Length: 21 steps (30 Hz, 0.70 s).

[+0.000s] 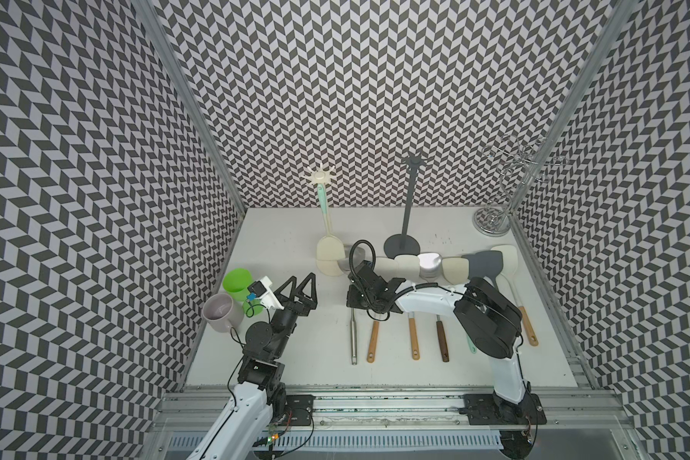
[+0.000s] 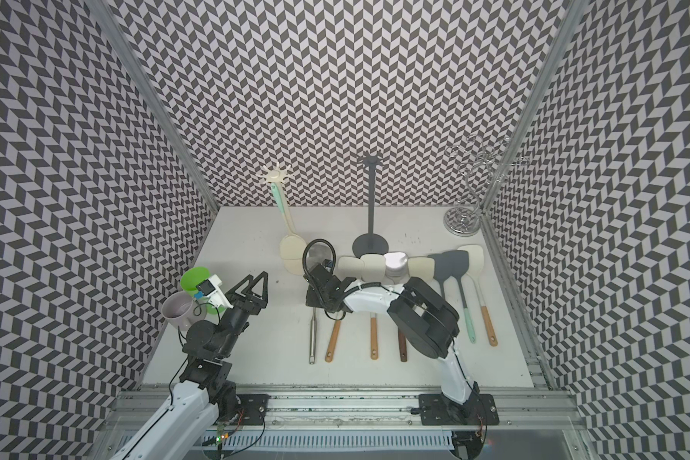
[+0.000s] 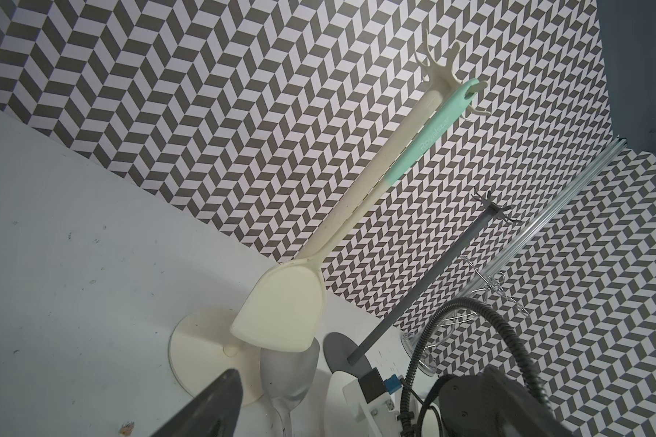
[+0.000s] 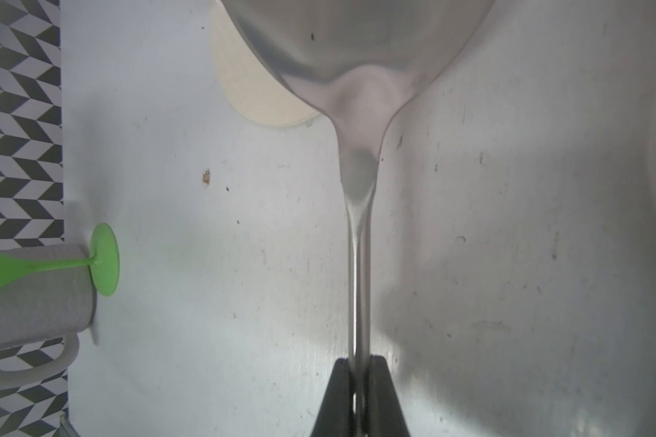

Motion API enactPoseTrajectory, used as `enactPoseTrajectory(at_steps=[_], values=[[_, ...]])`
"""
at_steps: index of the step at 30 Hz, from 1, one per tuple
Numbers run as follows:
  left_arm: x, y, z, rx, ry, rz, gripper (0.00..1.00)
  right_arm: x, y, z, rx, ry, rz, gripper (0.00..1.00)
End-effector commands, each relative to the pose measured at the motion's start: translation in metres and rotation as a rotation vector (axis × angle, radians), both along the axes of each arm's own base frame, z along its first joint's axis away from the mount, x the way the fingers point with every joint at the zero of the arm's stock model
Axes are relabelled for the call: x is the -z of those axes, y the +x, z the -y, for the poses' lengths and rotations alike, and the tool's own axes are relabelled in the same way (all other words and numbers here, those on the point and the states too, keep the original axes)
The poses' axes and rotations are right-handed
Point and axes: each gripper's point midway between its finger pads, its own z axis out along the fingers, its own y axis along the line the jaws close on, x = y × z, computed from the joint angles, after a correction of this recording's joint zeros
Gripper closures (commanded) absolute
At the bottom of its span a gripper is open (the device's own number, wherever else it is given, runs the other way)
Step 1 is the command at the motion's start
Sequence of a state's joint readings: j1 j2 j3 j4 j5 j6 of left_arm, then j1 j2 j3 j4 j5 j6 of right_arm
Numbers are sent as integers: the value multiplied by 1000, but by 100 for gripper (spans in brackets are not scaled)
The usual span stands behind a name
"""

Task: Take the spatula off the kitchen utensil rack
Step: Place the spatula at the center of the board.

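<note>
The cream utensil rack stands at the back of the table. On one of its hooks hangs a cream spatula with a mint handle. My right gripper is shut on the thin neck of a steel spatula. Its blade reaches to the rack's base, and its handle is at the left end of the row on the table. My left gripper is open and empty, to the left of the rack's base.
A dark grey rack and a chrome wire stand stand bare at the back. Several spatulas with wooden handles and a grey one lie in a row. A green cup and a pale mug sit by the left wall.
</note>
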<state>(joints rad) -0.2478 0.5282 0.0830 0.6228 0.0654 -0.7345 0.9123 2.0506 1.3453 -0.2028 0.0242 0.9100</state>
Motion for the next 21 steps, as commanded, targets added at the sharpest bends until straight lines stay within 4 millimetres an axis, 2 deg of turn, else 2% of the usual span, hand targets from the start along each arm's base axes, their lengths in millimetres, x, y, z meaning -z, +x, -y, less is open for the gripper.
enactPoseTrajectory(at_steps=[1,9,15,21], values=[[-15,-1,1,8,-8,34,1,-6,14,-10,12,43,18,100],[-14,-1,1,9,-9,33,1,6,9,8,69,4,-19,100],[-15,-1,1,13,-10,34,1,10,2,14,82,13,-31,100],[-15,-1,1,11,-11,35,1,3,4,11,71,17,-20,100]])
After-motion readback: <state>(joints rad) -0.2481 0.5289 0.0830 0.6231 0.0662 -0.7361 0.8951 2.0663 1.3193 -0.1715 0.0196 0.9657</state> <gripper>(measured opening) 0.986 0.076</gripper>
